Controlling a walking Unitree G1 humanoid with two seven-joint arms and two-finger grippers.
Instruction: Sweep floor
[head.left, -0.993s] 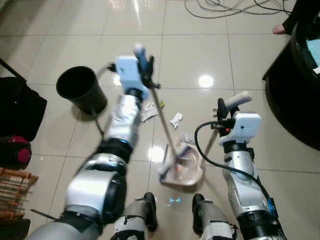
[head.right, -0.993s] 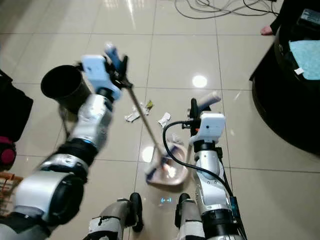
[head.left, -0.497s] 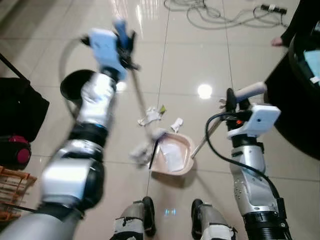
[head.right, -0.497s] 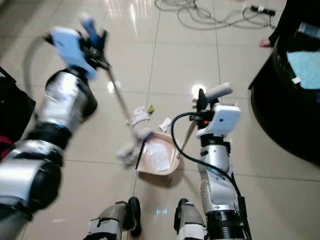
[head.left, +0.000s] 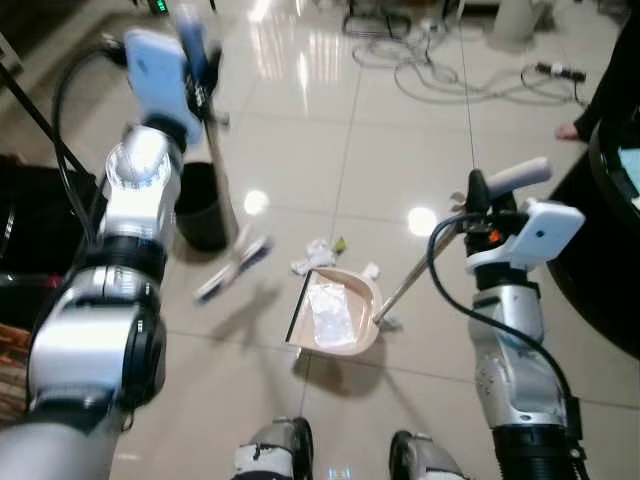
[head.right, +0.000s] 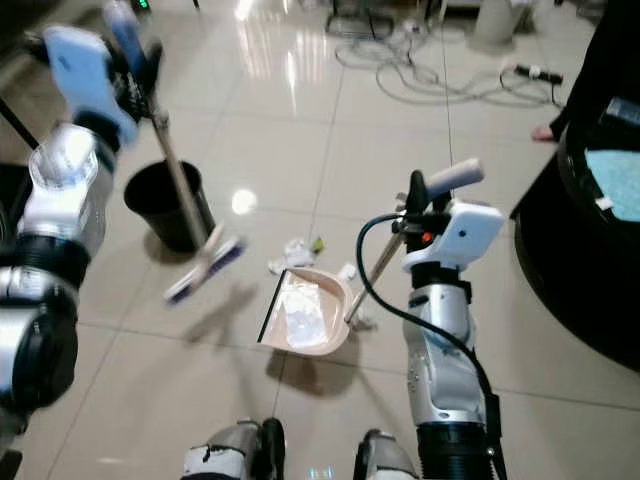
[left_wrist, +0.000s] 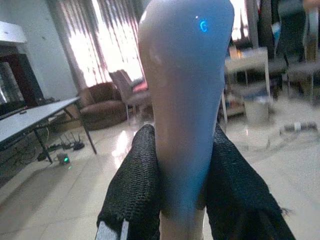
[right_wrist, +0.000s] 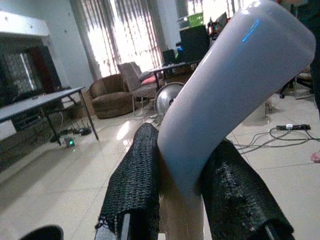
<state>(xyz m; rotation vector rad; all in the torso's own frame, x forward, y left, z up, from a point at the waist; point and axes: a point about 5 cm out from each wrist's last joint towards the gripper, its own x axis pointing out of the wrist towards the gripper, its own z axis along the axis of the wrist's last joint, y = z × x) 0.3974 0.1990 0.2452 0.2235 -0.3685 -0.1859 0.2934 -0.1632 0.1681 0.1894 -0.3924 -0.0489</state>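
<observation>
Left gripper (left_wrist: 182, 192) clamps the broom (head.right: 180, 195), its handle steeply upright, its head off the floor. Right gripper (right_wrist: 182, 192) clamps the dustpan (head.left: 335, 315) handle, slanting toward the robot's right.

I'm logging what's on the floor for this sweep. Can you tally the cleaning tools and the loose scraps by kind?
Broom: 1, held by the left gripper
Dustpan: 1, its handle held by the right gripper
Black bin: 1
White paper scraps on the tiles beside the dustpan: about 3; small and hard to separate
Total: about 6
</observation>
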